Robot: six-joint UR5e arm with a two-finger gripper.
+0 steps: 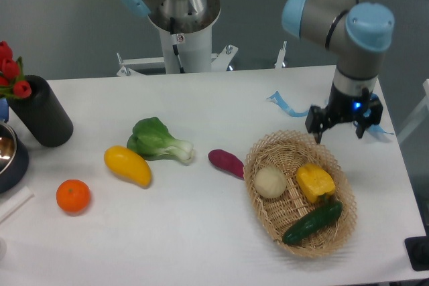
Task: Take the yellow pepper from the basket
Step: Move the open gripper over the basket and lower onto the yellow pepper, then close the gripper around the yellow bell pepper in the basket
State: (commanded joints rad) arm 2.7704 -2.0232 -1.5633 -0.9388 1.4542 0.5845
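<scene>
Basket at right holds an onion, the yellow pepper and a cucumber. Arm bends down from above; gripper hangs over the basket's far rim, fingers spread, empty.

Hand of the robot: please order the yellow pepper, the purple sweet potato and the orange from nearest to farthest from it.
From the hand:
1. Yellow pepper, in the basket just below it.
2. Purple sweet potato, left of the basket.
3. Orange, far left.
</scene>
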